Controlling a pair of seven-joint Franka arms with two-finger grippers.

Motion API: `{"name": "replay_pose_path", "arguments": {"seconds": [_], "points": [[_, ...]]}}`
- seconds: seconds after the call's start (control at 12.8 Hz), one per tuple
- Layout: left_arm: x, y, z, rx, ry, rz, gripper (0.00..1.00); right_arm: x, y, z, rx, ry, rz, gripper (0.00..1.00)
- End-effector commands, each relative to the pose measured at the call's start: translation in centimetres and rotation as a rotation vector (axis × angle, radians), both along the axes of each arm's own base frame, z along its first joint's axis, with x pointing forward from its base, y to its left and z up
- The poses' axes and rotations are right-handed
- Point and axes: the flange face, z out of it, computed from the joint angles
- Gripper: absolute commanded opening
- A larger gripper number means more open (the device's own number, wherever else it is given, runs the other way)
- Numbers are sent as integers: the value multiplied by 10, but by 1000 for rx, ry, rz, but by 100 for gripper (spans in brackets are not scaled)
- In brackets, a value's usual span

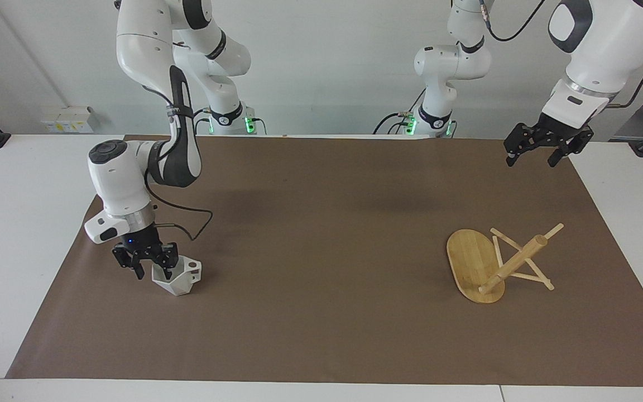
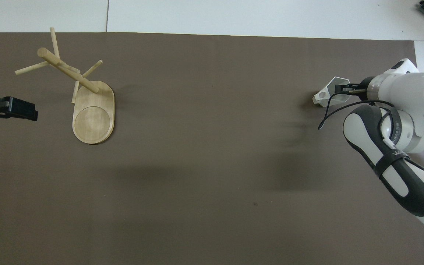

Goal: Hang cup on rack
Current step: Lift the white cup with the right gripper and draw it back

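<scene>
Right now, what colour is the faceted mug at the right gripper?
White all over, seen best in the facing view: the mug stands out plainly against the brown mat.
</scene>
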Motion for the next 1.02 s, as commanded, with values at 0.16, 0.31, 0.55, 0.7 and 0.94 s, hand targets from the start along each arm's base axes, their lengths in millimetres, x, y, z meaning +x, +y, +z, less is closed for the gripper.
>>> {"name": "replay_pose_path", "arguments": {"seconds": [0.16, 0.31, 0.55, 0.7, 0.94], "points": [[-8, 2, 2, -6, 4, 11, 100, 2, -2, 2, -10, -4, 17, 45], [-8, 2, 2, -6, 4, 12, 100, 2, -2, 2, -10, -4, 17, 32], [-8, 2, 2, -6, 4, 11, 100, 2, -2, 4, -10, -6, 17, 12], [-8, 2, 2, -6, 4, 11, 100, 2, -2, 5, -9, -6, 16, 2], [-8, 2, 2, -6, 4, 12, 100, 2, -2, 5, -9, -3, 16, 0]]}}
